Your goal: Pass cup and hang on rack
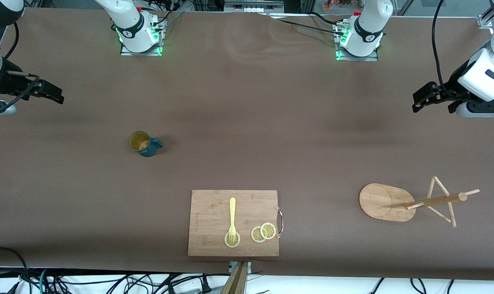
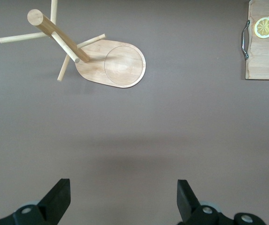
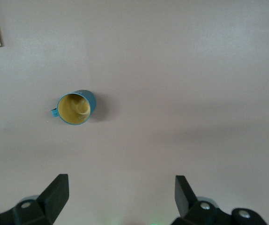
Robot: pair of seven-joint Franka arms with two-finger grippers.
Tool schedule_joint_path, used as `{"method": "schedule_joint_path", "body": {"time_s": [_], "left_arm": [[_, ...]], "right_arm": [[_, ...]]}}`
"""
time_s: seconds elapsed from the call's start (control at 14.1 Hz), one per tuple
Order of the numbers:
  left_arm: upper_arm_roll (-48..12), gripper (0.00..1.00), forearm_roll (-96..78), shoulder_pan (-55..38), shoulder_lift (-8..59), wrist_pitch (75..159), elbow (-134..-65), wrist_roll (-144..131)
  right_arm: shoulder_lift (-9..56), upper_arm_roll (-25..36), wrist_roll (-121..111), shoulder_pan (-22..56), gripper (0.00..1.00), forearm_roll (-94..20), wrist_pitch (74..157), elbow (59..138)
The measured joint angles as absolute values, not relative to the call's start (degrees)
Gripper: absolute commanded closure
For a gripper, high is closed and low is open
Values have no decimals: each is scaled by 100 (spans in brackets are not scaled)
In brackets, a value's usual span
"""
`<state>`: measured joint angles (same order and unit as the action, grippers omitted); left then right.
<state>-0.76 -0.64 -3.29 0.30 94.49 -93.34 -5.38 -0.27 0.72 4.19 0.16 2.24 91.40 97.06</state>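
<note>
The cup (image 1: 144, 143) is being left upright toward the right arm's end, handle pointing at 3 o'clock; the right gripper (image 1: 51, 93), jaws spread, is hovering nearer it; the left gripper (image 1: 422, 99), also spread, is waiting near the rack (image 1: 388, 202).

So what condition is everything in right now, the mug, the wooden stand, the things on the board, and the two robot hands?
cup: upright on the table, open top up, nothing gripping it.
rack: standing on its base, pegs bare.
cutting board: flat on the table.
fork: lying on the board, tines on a lemon slice.
lemon slices: flat on the board, overlapping.
left gripper: jaws open, holding nothing.
right gripper: jaws open, holding nothing.
</note>
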Motion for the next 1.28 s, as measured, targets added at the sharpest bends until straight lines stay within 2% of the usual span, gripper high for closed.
{"method": "schedule_joint_path", "body": {"time_s": [0.78,1.13,1.28], "left_arm": [[-93,0,-64,-360,36,9463,-9332,-538],[-205,0,-64,-379,35,9484,-9319,-538],[-213,0,-64,-378,35,9486,-9317,-538]], "right_arm": [[36,25,393,115,0,214,9008,9701],[410,12,379,394,0,203,8991,9723],[721,3,394,586,1,203,9319,9811]]}}
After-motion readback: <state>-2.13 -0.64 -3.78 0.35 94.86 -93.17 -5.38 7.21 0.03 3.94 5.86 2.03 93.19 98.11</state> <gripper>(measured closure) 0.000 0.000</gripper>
